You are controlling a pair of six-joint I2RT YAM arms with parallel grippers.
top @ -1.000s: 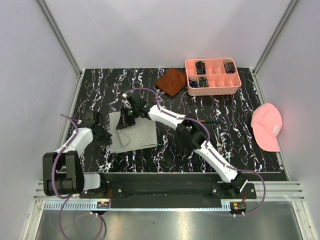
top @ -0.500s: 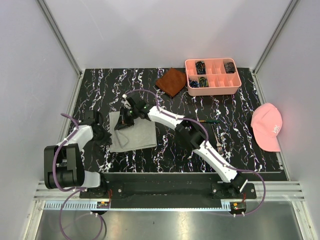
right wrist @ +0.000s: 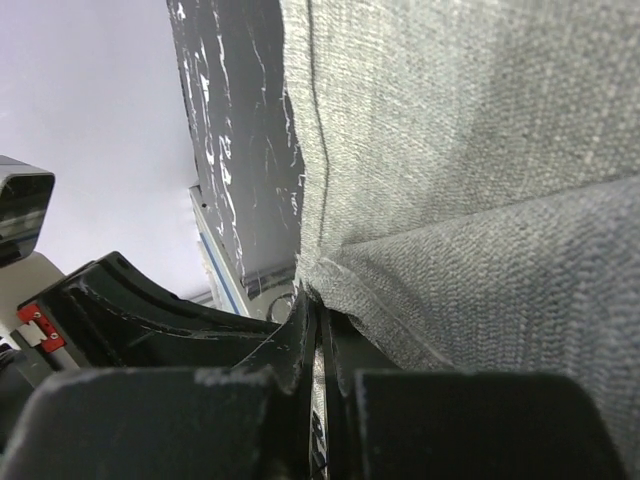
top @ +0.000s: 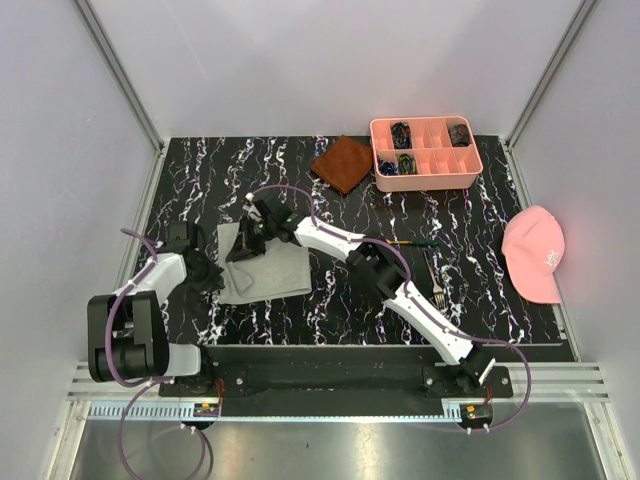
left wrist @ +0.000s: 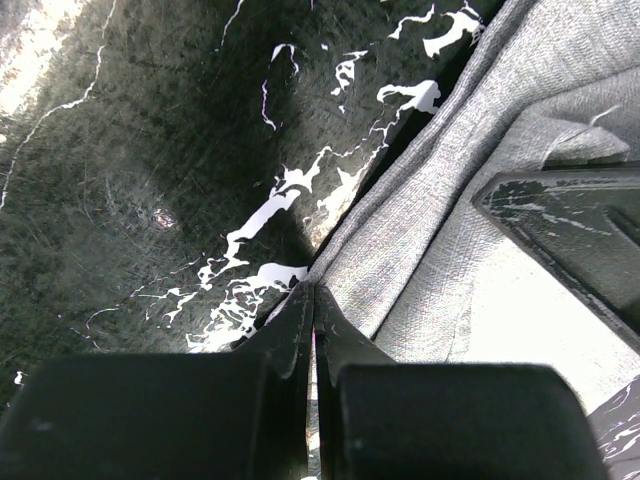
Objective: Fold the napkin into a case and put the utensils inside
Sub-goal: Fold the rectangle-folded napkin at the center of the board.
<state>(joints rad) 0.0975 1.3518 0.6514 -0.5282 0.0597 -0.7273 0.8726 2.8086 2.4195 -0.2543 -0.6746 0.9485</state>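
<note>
We see a black, white-veined table (top: 330, 305) boxed in by pale walls (top: 300, 70); the grey napkin (top: 272, 272) lies on its left half; our left hand (top: 207, 272), fingers pressed together, sits at the cloth's left edge; our right hand (top: 243, 250) pinches a fold; the fork (top: 437, 277) lies well apart, rightward.

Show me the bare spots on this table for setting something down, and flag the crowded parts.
Bare: the back-left table, between the left wall and the brown cloth; the strip between the fork and the cap. Crowded: the napkin and the middle, crossed by the right arm; the back right, by the pink tray.
</note>
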